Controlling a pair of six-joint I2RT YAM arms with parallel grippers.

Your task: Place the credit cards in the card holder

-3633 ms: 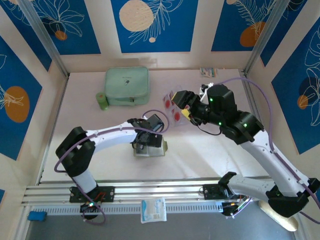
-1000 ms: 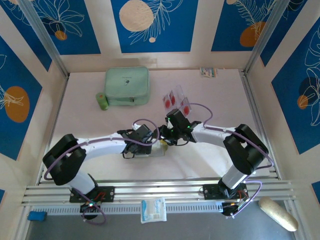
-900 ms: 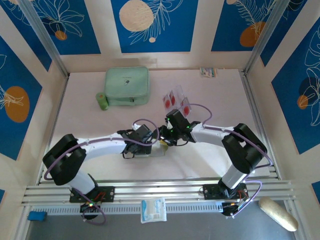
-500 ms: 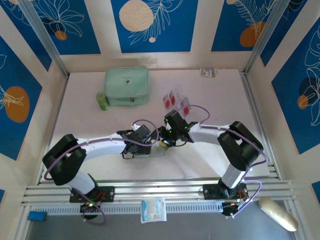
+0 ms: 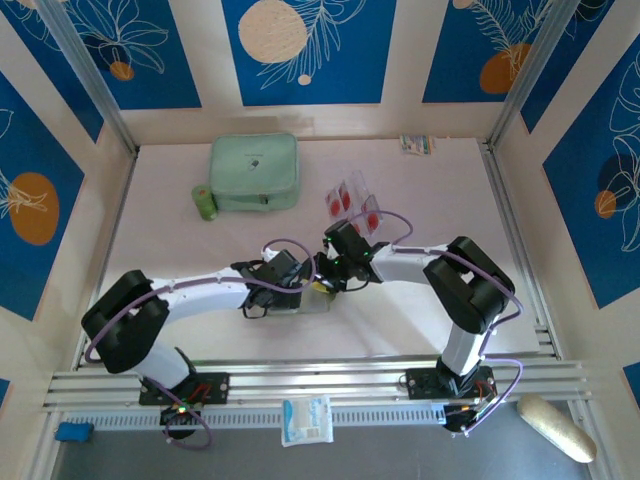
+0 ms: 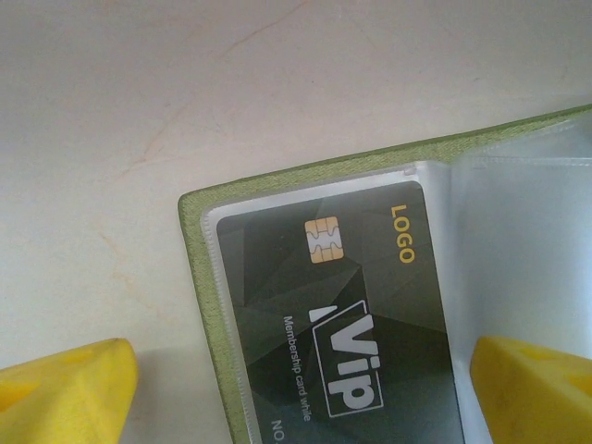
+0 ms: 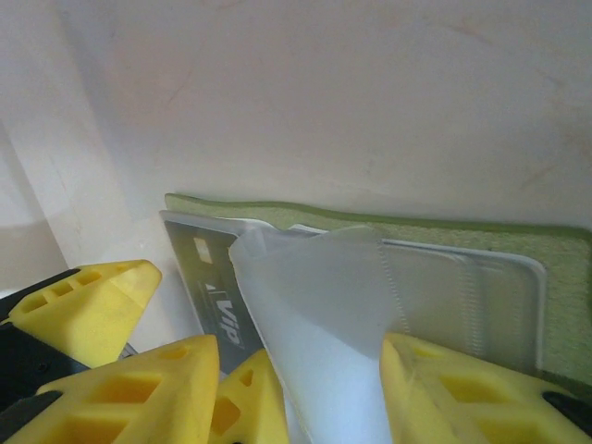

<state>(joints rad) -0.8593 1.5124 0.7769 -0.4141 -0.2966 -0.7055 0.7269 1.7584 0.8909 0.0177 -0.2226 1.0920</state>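
Note:
The olive-green card holder [image 6: 197, 305] lies open on the table under both grippers. A dark VIP card [image 6: 361, 324] sits in its clear sleeve. My left gripper [image 6: 301, 356] [image 5: 300, 290] is open wide, one yellow finger outside the holder's left edge and the other on the clear leaves at the right. My right gripper [image 7: 298, 347] [image 5: 322, 278] is open over the holder [image 7: 416, 227]. A translucent sleeve leaf [image 7: 324, 314] stands bowed in its gap. The credit cards [image 5: 345, 200], clear with red marks, lie on the table just behind the right gripper.
A mint-green zip case [image 5: 254, 173] and a small green roll [image 5: 205, 203] sit at the back left. A small packet [image 5: 417, 144] lies by the back wall on the right. Purple cables loop over both wrists.
The right arm came from beside the loose cards down to the holder, then edged slightly left over the last second, its elbow folding inward. The left arm has stayed on the holder.

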